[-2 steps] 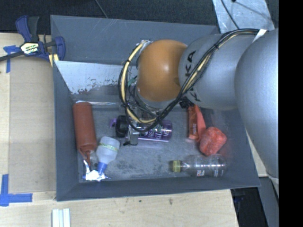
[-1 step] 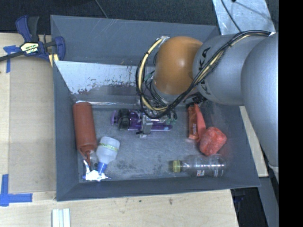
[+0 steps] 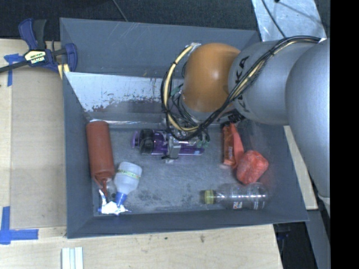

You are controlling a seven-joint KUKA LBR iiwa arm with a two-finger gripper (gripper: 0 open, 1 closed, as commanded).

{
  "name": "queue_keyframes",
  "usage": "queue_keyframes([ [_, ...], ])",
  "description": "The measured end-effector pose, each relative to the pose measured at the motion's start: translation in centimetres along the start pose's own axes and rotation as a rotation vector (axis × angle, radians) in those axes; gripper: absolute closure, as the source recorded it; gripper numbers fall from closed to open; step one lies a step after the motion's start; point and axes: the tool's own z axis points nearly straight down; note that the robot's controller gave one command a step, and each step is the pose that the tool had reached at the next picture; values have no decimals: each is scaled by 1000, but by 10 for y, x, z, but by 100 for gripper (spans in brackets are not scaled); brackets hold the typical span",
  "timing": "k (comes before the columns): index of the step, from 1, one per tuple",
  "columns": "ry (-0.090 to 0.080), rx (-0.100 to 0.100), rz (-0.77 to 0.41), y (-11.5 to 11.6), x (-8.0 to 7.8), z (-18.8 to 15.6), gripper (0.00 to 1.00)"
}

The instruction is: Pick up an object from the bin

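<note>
Purple-and-black object point(image 3: 154, 143), some toy or small tool, exact kind unclear, lies mid-bin, nearer the back wall than the front. Its long axis runs left-right across the view, with the black chunk at the left end and the purple body stretching right.

Gripper point(image 3: 174, 150) sits directly over the right half of it, so the offset to the object is basically nil. What the next move depends on is that axis: my read is the jaws should close across the short way, front to back. Along the length they'd likely get no bite.

Claw state: can't tell. The orange wrist cover point(image 3: 208, 77) and the cable loop point(image 3: 168, 94) hide most of it from above. Can't confirm contact with the object or a grip either, so I'm not calling it held.

Neighbours, going outward:
- orange-red packet point(image 3: 230, 144), just to the right and standing roughly front-to-back, is the closest thing to clip on a lift
- red crumpled lump point(image 3: 251, 167) touches or nearly touches that packet's lower end
- clear bottle point(image 3: 238, 196) with a yellow-green cap lies on its side along the front wall, well apart
- red-brown bottle point(image 3: 99, 150) lies along the left wall, with a small blue-capped white bottle beside its lower end, both clear of the gripper

Bin point(image 3: 168, 43) floor around the object is otherwise bare, so the approach looks uncluttered.
</note>
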Motion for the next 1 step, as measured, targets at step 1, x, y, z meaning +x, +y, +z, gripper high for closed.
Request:
queue_keyframes([
  [1, 0, 0, 17, 7, 22, -141, 100],
])
